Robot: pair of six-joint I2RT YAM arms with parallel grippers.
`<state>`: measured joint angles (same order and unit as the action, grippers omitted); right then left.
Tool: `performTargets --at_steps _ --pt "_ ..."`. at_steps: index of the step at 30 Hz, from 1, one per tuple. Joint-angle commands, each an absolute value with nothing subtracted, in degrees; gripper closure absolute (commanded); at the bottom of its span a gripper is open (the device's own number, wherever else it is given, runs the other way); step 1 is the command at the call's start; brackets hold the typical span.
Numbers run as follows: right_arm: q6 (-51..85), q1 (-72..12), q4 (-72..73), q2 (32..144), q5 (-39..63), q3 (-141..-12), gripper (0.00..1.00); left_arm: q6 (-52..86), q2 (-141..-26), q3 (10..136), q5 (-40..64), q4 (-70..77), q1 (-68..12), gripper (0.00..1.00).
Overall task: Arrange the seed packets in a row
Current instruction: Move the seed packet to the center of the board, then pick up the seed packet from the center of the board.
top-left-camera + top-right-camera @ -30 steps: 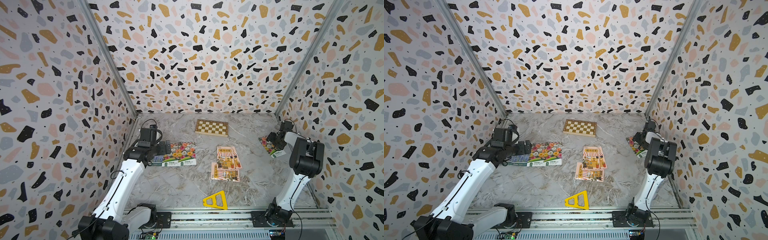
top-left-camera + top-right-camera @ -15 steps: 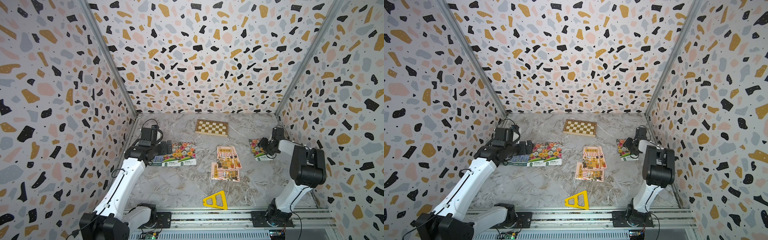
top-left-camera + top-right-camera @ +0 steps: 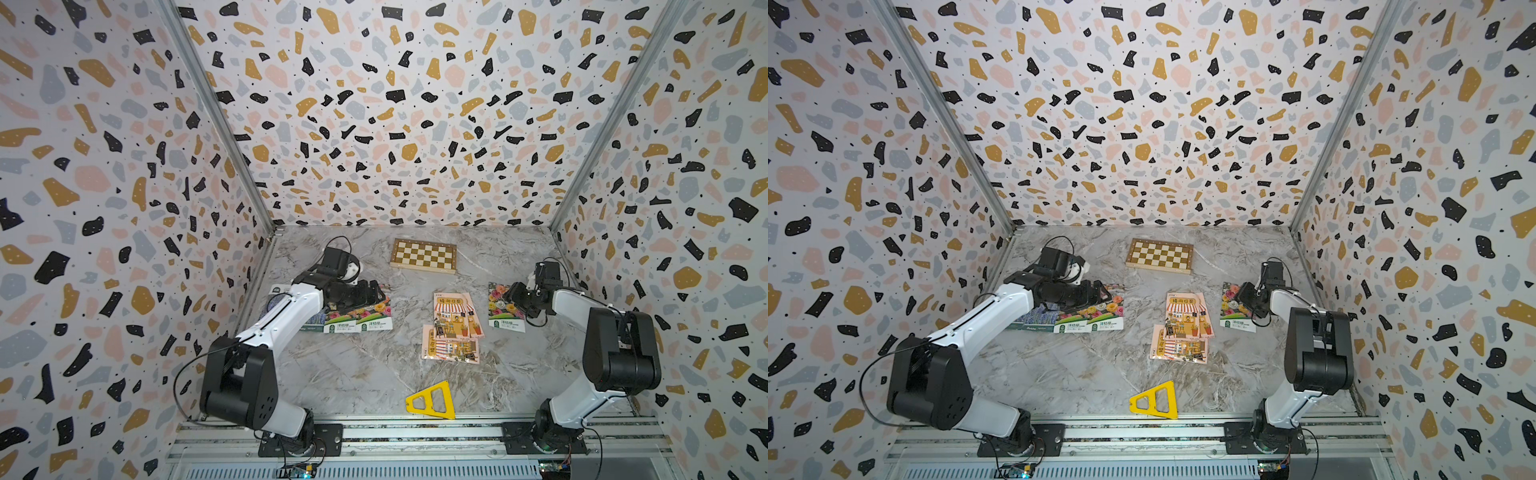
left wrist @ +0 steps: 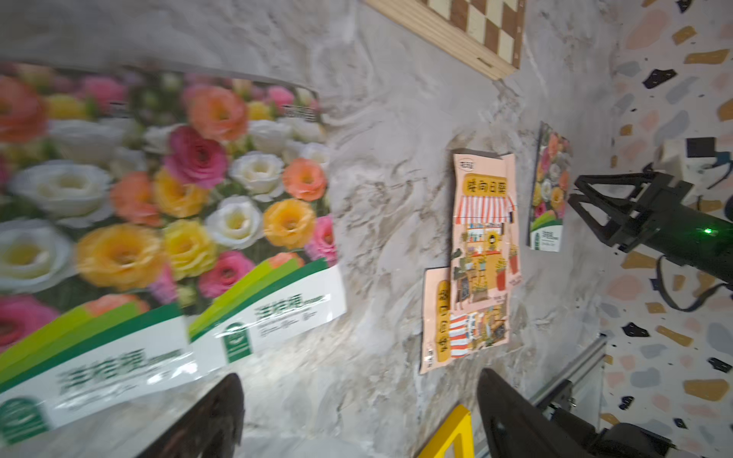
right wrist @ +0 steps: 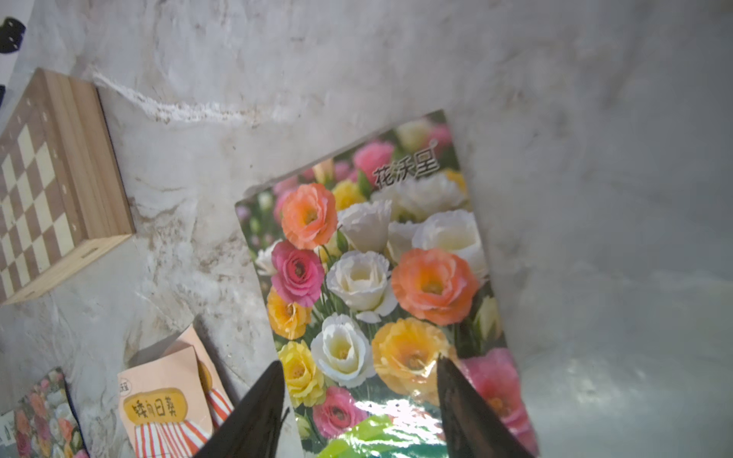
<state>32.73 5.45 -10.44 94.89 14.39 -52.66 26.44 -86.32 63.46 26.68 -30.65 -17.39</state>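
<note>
Far left, by the side wall: lavender packets (image 3: 1034,319) lie flat on the marble worktop (image 3: 374,374), mostly under the left arm (image 3: 282,320); count not readable.

Just right of them, overlapping their edge: paired flower packets (image 3: 365,322), side by side, one lapping the other, white-green labels toward the near edge.

Left pincer (image 3: 376,291) hangs low over the far part of that pair. In the wrist view its fingers (image 4: 214,420) stand wide apart with worktop and part of the yellow triangle showing between them. Holding nothing.

Centre: pink shop packets (image 3: 453,320) in one overlapping cluster. One lies lengthwise on top of a second that is fanned slightly out; a third lies crosswise at their near end.

Behind the centre, near the back wall: chessboard (image 3: 424,255), apart from every packet.

Front centre, by the rail: yellow triangle (image 3: 432,412), flat, apart from the packets.

Right of the pink cluster, a gap between: lone flower packet (image 3: 500,309), flat, label toward the near edge.

Right pincer (image 3: 510,294) sits over this packet. Wrist view shows the jaws apart, tips straddling its lower half; whether they touch the surface I cannot tell. Packet not lifted.
</note>
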Motion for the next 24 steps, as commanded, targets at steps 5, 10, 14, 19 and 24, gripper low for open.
performTargets --at_steps 5,10,14,19,24 --pt "30.59 6.79 -11.50 95.19 12.07 -53.14 0.49 40.64 -100.41 75.80 32.40 -18.27 -30.97 0.19" --pt "30.94 7.56 -11.14 95.36 13.83 -51.44 0.50 45.23 -110.82 84.96 35.07 -14.95 -37.82 0.25" --pt "31.12 7.50 -10.93 95.42 14.86 -50.33 0.50 48.18 -117.14 90.48 36.01 -14.39 -41.54 0.28" --pt "31.29 7.43 -10.81 95.55 15.89 -49.33 0.50 51.83 -121.76 93.71 35.75 -13.70 -43.89 0.34" --pt "31.29 7.24 -10.79 95.84 16.48 -48.34 0.50 53.08 -125.64 96.83 35.49 -14.91 -45.41 0.45"
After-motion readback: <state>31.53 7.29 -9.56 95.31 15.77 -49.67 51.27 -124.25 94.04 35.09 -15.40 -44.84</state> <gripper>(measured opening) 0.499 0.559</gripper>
